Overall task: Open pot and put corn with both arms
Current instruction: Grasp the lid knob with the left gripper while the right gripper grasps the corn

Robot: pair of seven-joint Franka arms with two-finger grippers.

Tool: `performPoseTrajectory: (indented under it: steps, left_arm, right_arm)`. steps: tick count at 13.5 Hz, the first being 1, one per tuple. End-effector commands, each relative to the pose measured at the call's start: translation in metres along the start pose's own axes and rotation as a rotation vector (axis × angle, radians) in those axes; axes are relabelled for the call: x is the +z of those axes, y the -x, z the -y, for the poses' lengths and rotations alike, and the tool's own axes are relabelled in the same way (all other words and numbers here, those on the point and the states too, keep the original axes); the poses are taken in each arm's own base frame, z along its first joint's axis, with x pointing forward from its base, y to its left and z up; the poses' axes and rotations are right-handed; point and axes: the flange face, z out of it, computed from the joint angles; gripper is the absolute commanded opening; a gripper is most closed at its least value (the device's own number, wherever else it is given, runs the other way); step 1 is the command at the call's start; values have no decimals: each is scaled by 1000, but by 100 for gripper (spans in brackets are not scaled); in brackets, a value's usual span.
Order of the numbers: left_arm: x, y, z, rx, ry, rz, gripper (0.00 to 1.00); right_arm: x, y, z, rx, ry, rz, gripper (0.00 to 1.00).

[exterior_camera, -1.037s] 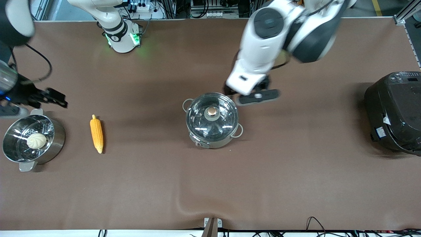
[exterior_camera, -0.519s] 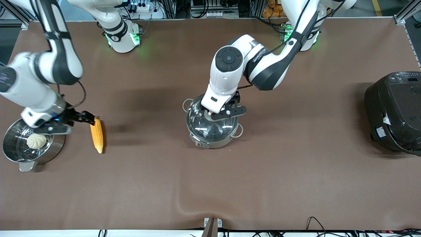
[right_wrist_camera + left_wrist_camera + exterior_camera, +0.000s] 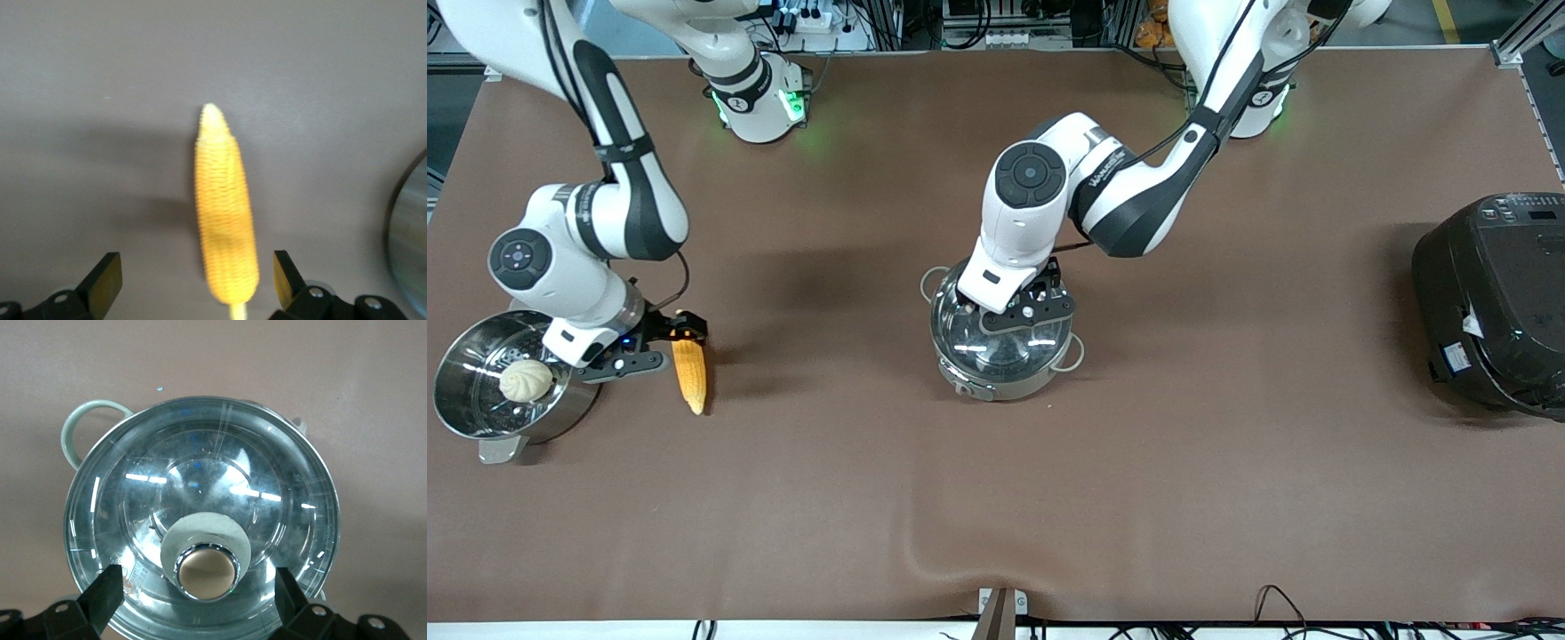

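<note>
The pot (image 3: 996,388) stands mid-table with its glass lid (image 3: 1009,351) on. In the left wrist view the lid's copper knob (image 3: 208,572) lies between my left gripper's (image 3: 199,600) open fingers (image 3: 103,595), with a gap on each side. In the front view the left gripper (image 3: 1024,311) is low over the lid. The corn (image 3: 690,380) lies on the table toward the right arm's end. My right gripper (image 3: 660,345) is open and low over the corn's thick end. In the right wrist view the corn (image 3: 223,213) runs between the right gripper's (image 3: 195,283) fingers (image 3: 103,283) without touching them.
A deeper steel steamer pot (image 3: 569,404) with a pale bun (image 3: 525,380) stands right beside the right gripper; its rim (image 3: 408,247) shows in the right wrist view. A black rice cooker (image 3: 1494,302) stands at the left arm's end of the table.
Both arms have come down. The left gripper moved from beside the pot to over the lid knob. The right gripper moved from above the steamer pot to the corn's thick end.
</note>
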Motion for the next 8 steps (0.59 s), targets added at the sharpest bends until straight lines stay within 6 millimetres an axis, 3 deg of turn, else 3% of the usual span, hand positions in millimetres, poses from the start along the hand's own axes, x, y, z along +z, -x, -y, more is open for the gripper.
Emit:
performPoseTrajectory:
  steps: [1, 8]
  left_arm:
    - [12, -1, -7, 20, -23, -36, 100]
    - [23, 2, -8, 31, -40, -32, 99]
  right_arm:
    - [40, 18, -14, -32, 18, -41, 100]
    - [71, 26, -5, -37, -3, 5, 100]
